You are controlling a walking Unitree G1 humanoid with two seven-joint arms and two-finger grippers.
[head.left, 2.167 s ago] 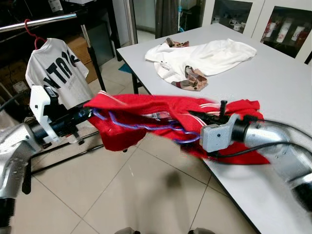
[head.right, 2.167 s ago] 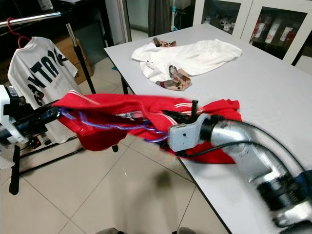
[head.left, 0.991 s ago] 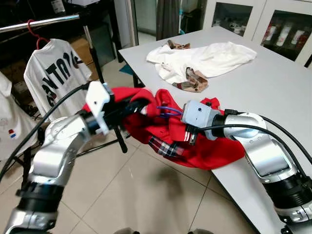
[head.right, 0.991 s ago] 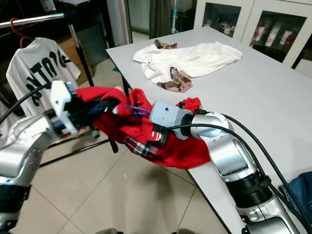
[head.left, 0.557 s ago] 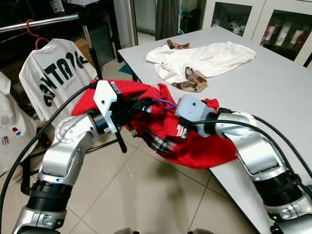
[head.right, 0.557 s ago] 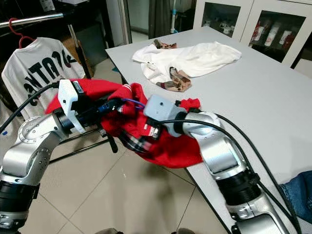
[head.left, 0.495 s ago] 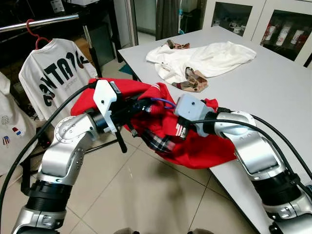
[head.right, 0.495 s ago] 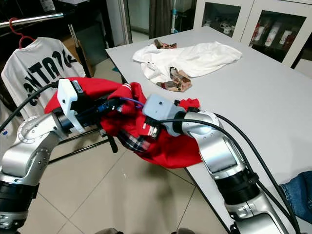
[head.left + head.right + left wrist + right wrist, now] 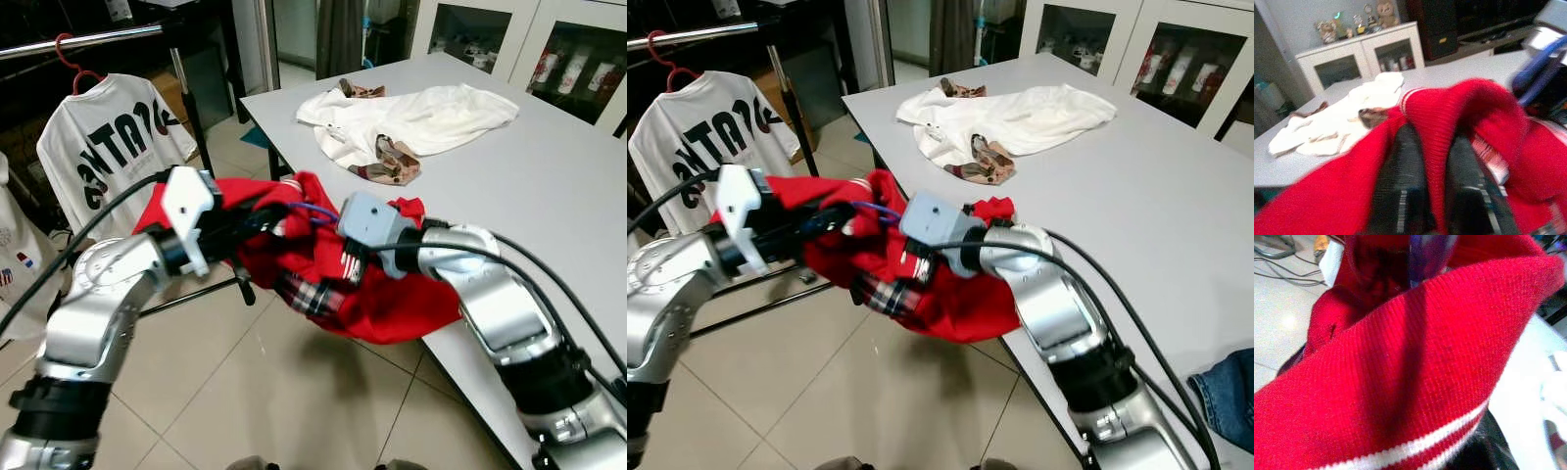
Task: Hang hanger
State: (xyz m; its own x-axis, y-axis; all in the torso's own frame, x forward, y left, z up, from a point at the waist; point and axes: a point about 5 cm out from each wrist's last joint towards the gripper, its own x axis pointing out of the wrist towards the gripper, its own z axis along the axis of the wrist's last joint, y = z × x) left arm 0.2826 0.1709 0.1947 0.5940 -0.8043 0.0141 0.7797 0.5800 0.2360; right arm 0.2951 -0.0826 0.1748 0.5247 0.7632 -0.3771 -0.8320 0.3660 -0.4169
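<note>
Left gripper (image 9: 263, 217): I see it raised in front of me off the table's near corner, its black fingers (image 9: 1400, 196) buried in the red garment (image 9: 382, 294) — a ribbed fold of the cloth runs up between the two fingers in the left wrist view, so they are pinched on the cloth.

Right gripper (image 9: 345, 266): pointed toward the left one, close beside it, wrapped in the same red cloth; I cannot tell whether its fingers are spread or pressed together, the fabric covers them.

Hanger (image 9: 315, 210): blue, thin, only a short loop of it pokes out of the top of the red bundle, between the two grippers, just beside the left fingertips; a blue bar also shows blurred in both wrist views. I cannot tell which gripper, if either, touches it.

Red garment: bunched up, with white stripes on the rib and a plaid lining (image 9: 306, 294) hanging out underneath; one end drapes over the table (image 9: 549, 166) edge under my right arm, the rest hangs in the air over the tiled floor (image 9: 245, 392).

Rail (image 9: 78, 41): metal bar at upper left, well apart from both grippers — a white printed T-shirt (image 9: 108, 137) hangs from it on a red hanger hook (image 9: 71, 54).

Table top: white clothes (image 9: 411, 117) heaped at the far end.
</note>
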